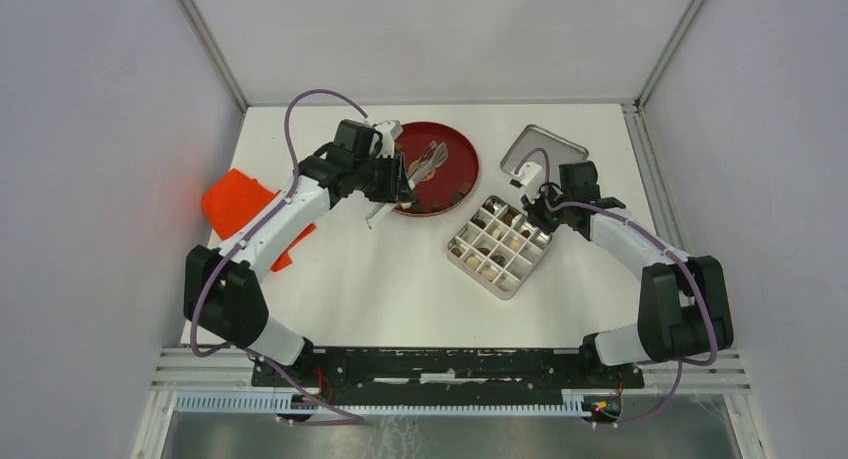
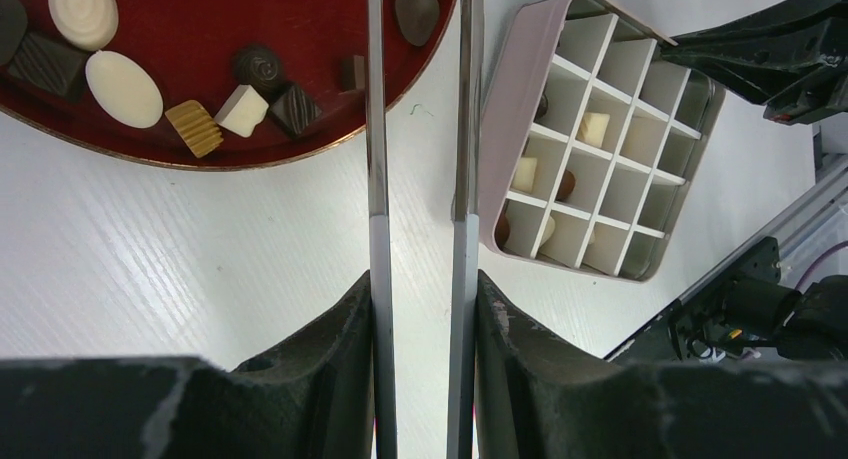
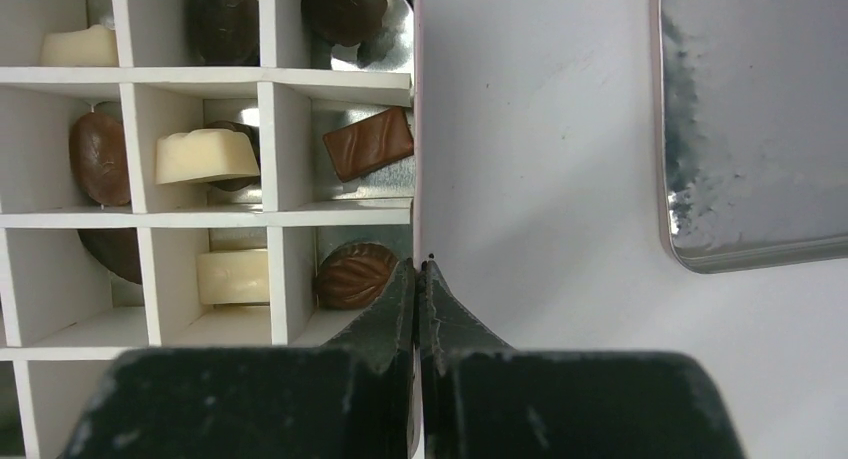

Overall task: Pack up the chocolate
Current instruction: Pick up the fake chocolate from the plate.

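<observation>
Several chocolate pieces (image 2: pixel 123 87), dark, brown and cream, lie on the red plate (image 2: pixel 200 19). More chocolate (image 3: pixel 367 144) sits in the cells of the pale pink divided box (image 1: pixel 455 249). My left gripper (image 2: pixel 422 289) is at the plate's near edge and is shut on metal tweezers (image 2: pixel 377 129). The tweezers' two arms stand apart and their tips run out of the left wrist view. My right gripper (image 3: pixel 420 269) is shut on the box's thin side wall (image 3: pixel 416 129), one finger inside beside a leaf-shaped brown piece (image 3: pixel 355 276).
The box's metal lid (image 1: pixel 545 149) lies upside down behind the box, right of the plate (image 1: pixel 470 164). An orange object (image 1: pixel 240 204) lies at the table's left edge. White walls enclose the table on three sides.
</observation>
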Controlling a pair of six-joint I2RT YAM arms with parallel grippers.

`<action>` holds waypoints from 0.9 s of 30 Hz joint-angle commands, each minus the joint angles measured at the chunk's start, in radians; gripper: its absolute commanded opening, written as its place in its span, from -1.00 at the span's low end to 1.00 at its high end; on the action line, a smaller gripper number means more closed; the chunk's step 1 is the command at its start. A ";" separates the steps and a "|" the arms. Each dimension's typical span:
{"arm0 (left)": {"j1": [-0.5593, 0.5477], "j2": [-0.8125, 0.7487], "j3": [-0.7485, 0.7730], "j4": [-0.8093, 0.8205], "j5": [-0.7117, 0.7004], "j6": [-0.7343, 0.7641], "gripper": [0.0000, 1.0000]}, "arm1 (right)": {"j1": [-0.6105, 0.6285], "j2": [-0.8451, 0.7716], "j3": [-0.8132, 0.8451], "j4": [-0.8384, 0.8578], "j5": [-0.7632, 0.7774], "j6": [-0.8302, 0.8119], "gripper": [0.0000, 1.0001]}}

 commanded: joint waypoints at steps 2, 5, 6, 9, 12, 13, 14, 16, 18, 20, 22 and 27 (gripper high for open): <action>-0.003 -0.070 -0.014 0.068 0.055 0.039 -0.96 | 0.001 -0.084 -0.020 0.034 0.009 0.022 -1.00; -0.003 -0.082 -0.026 0.075 0.058 0.037 -0.96 | 0.000 -0.101 -0.029 0.037 0.010 0.036 -1.00; -0.004 -0.084 -0.030 0.078 0.063 0.036 -0.96 | -0.003 -0.106 -0.032 0.039 0.011 0.041 -1.00; -0.007 -0.090 -0.036 0.087 0.079 0.030 -0.96 | -0.007 -0.119 -0.045 0.045 0.014 0.047 -1.00; -0.014 -0.101 -0.041 0.099 0.100 0.023 -0.96 | -0.024 -0.129 -0.054 0.050 0.015 0.049 -1.00; -0.018 -0.108 -0.044 0.105 0.106 0.019 -0.96 | -0.031 -0.133 -0.056 0.049 0.014 0.049 -1.00; -0.023 -0.111 -0.047 0.108 0.110 0.014 -0.96 | -0.040 -0.136 -0.058 0.049 0.011 0.050 -1.00; -0.036 -0.121 -0.054 0.119 0.113 0.007 -0.96 | -0.053 -0.145 -0.063 0.052 0.005 0.052 -1.00; -0.050 -0.129 -0.063 0.128 0.113 0.000 -0.96 | -0.062 -0.150 -0.066 0.053 -0.001 0.055 -1.00; -0.063 -0.137 -0.077 0.143 0.113 -0.012 -0.96 | -0.072 -0.154 -0.069 0.056 -0.006 0.062 -1.00; -0.072 -0.141 -0.083 0.149 0.113 -0.018 -0.96 | -0.077 -0.159 -0.073 0.063 -0.011 0.067 -1.00; -0.095 -0.140 -0.079 0.155 0.110 -0.030 -0.96 | -0.081 -0.162 -0.077 0.070 -0.025 0.075 -1.00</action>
